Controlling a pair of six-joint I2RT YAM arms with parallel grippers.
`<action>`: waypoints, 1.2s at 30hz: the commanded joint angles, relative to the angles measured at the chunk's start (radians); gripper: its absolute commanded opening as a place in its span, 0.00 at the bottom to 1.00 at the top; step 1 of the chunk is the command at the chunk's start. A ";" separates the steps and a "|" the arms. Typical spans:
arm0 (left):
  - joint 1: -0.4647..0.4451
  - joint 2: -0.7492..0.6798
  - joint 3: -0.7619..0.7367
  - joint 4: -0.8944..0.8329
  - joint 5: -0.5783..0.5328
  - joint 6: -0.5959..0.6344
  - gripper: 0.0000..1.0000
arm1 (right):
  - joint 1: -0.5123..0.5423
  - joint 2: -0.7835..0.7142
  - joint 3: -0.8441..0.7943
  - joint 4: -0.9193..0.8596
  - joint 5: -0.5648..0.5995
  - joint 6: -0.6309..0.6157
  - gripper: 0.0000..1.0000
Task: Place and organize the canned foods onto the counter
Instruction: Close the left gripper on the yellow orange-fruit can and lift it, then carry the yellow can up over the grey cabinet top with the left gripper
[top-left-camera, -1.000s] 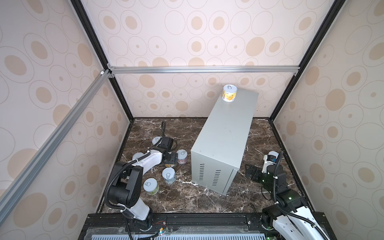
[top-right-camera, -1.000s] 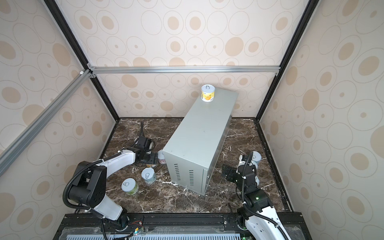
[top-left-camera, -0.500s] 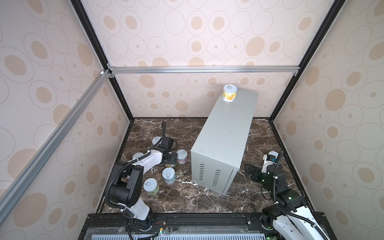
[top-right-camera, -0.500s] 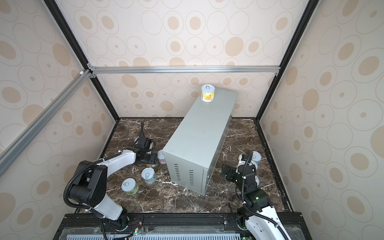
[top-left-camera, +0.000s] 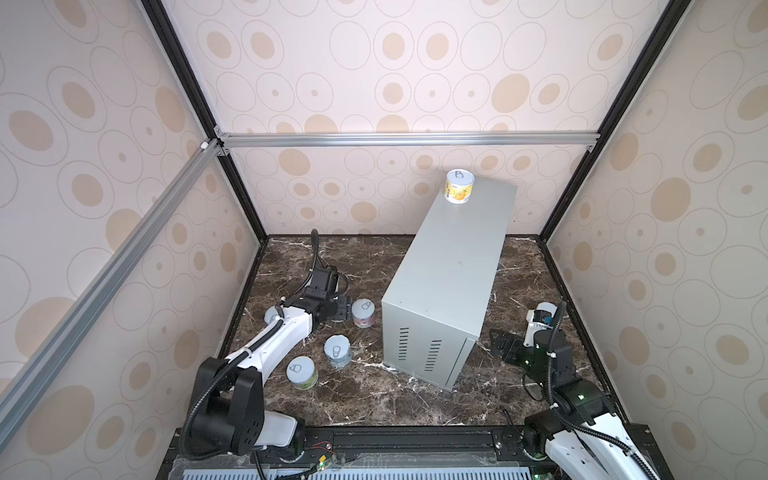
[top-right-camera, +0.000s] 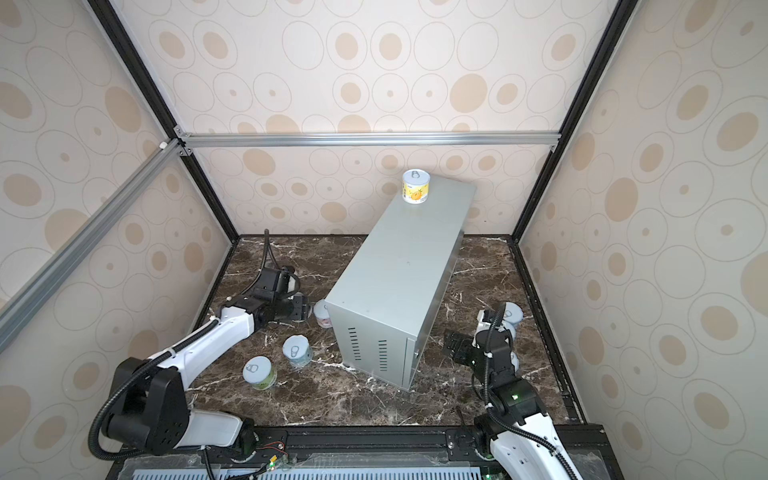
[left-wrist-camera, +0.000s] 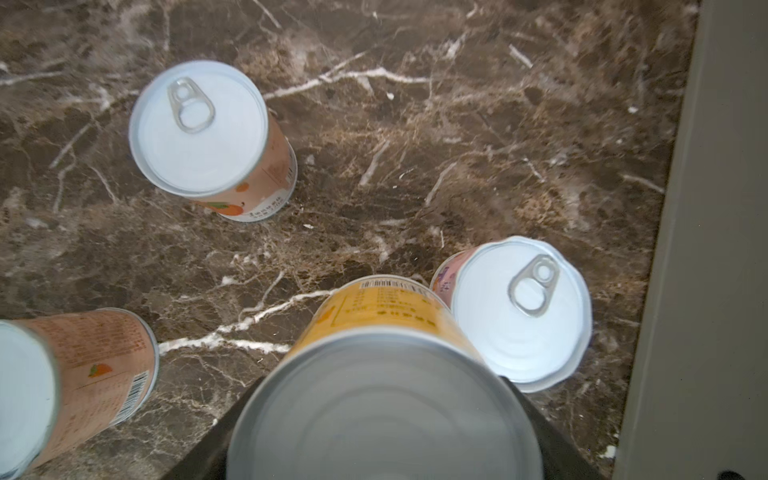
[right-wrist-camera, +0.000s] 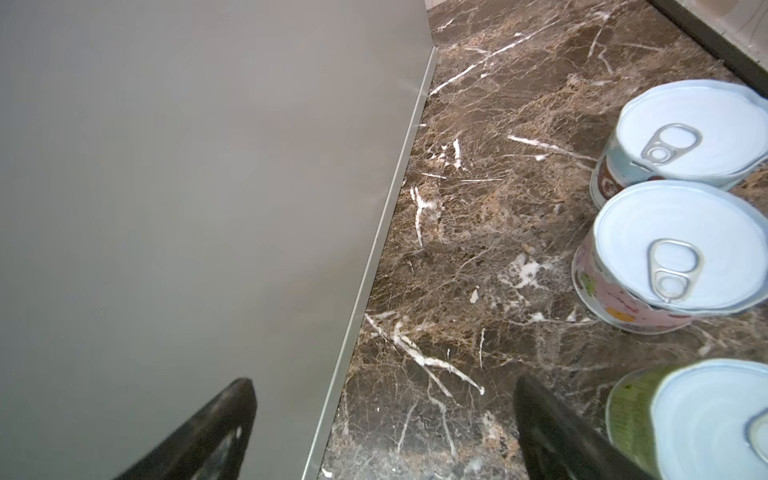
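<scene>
- Mostly the left gripper (left-wrist-camera: 365, 407) is masked by its own load: its dark fingers (left-wrist-camera: 559, 463) press on either side of a yellow-orange can (left-wrist-camera: 386, 316), whose blurred lid fills the lower part of the left wrist view. Whether that can is clear of the marble floor (left-wrist-camera: 415, 145) is hard to judge.
- In both top views the yellow-orange can is hidden beneath the wrist camera (top-left-camera: 322, 280).
- The right gripper (right-wrist-camera: 386, 436) stands wide apart with nothing between its fingers. Only their blurred tips show, cropped by the frame, beside the counter (right-wrist-camera: 187, 187) wall.
- The counter stands on the floor mid-scene. A lone can (top-left-camera: 459, 186) with a yellow label sits upright at a far corner of its flat top.
- Left of the counter, a pink can (top-left-camera: 363, 312) stands just beside the left gripper, with a pale blue can (top-left-camera: 337, 351) and a green can (top-left-camera: 302, 372) nearer the robot. A half-covered can (top-left-camera: 272, 316) shows only part of its lid past the left arm (top-left-camera: 274, 345).
- The left wrist view has a whole salmon can (left-wrist-camera: 199, 133) and a cropped salmon can (left-wrist-camera: 91, 365) cut by the frame edge. Which of them matches the half-covered one I cannot tell.
- Right of the counter, a top view shows a rear can (top-right-camera: 515, 312) behind a cable, and the rest is blocked by the right arm (top-right-camera: 494, 357).
- The right wrist view gives three: a pale-labelled can (right-wrist-camera: 685, 141), a second pink can (right-wrist-camera: 673, 257), and a second green can (right-wrist-camera: 702, 419) that is blurred and cut off at the corner.
</scene>
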 joint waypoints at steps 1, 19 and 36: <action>-0.006 -0.085 0.010 -0.003 0.012 -0.025 0.57 | 0.001 -0.021 0.040 -0.026 -0.004 0.013 0.99; -0.005 -0.438 -0.059 0.003 0.140 -0.075 0.55 | -0.001 0.006 0.229 -0.169 -0.091 0.081 0.99; -0.006 -0.501 0.145 -0.037 0.240 -0.025 0.54 | -0.001 0.084 0.455 -0.249 -0.076 0.009 0.99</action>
